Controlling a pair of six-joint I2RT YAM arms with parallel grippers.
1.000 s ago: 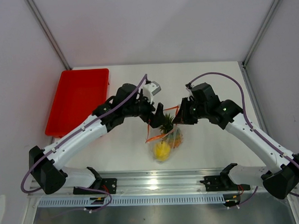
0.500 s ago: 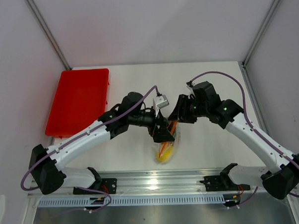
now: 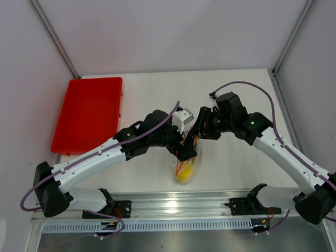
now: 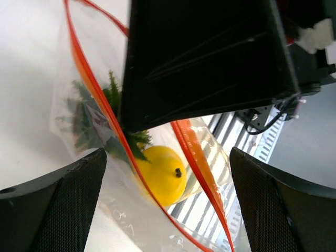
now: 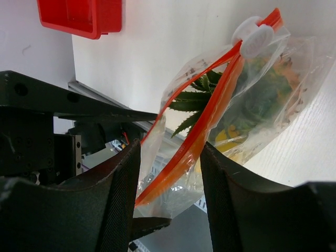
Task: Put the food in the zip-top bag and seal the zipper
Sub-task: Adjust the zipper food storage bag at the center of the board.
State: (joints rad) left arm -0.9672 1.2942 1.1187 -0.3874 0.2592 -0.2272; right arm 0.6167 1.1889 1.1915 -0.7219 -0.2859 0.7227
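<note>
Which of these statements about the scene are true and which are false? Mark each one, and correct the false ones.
1. The yellow fruit lies inside the zip-top bag. True.
2. The pineapple lies in the red tray. False: its green leaves show inside the bag.
3. The zipper is sealed along its whole length. False: its two strips stand apart, so the mouth is open.
4. The left tool is open wide. True.
</note>
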